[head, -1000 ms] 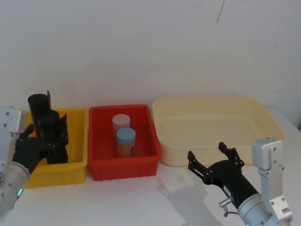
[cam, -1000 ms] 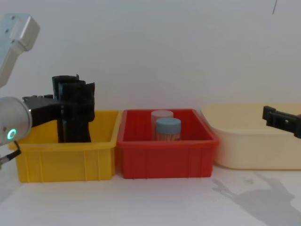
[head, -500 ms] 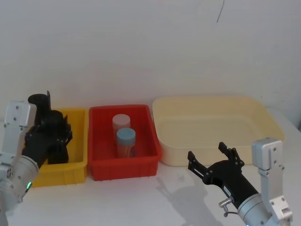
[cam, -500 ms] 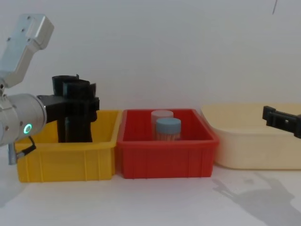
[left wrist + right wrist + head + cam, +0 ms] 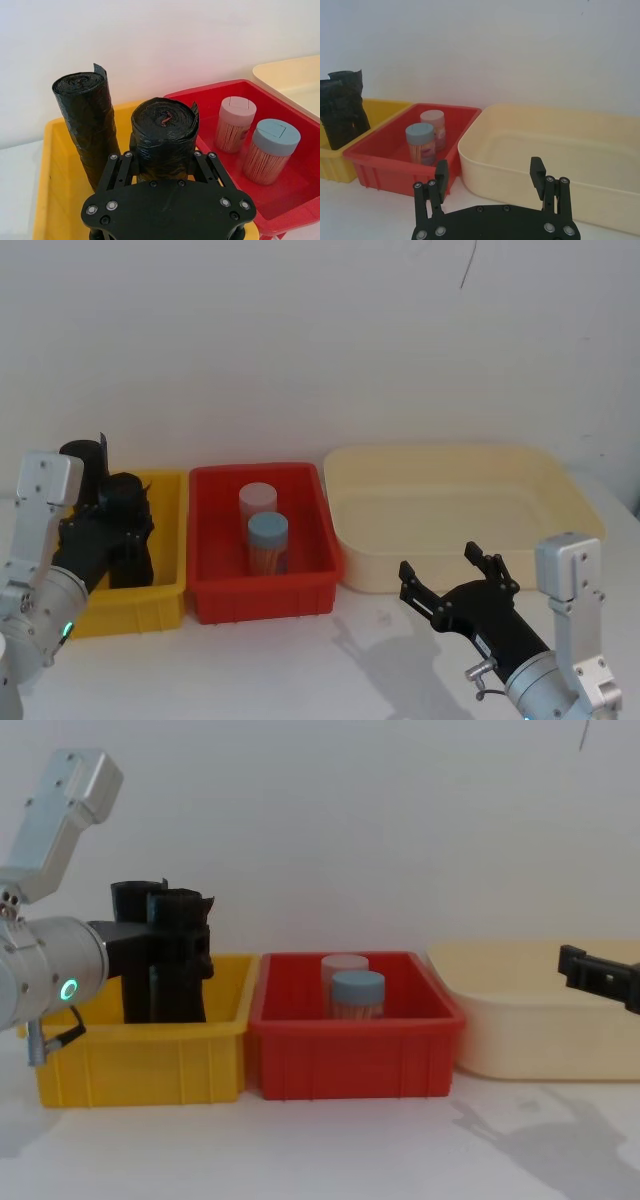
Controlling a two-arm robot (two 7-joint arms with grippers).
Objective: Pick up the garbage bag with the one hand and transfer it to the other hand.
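Garbage bag (image 5: 164,125) stands upright in the yellow bin (image 5: 42,170) with its long axis vertical, on the side nearest the red bin (image 5: 265,595). A thinner roll (image 5: 85,120) stands just beside it, on the side away from the red bin. The left gripper (image 5: 164,156) reaches in level with the bag's upper part, with one finger on each side of it. The fingers are spread and appear not yet clamped, though contact is hard to judge from the wrist view. The right gripper (image 5: 445,568) is held open above the bench (image 5: 300,670) in front of the cream tub (image 5: 450,455). It is well apart from the bag, with the red bin between them. The left arm is therefore the nearer one. The next move likely calls for closing across the bag's width, then lifting straight up along its axis. That would clear the bin wall and the thinner roll before the bag is carried toward the right gripper.
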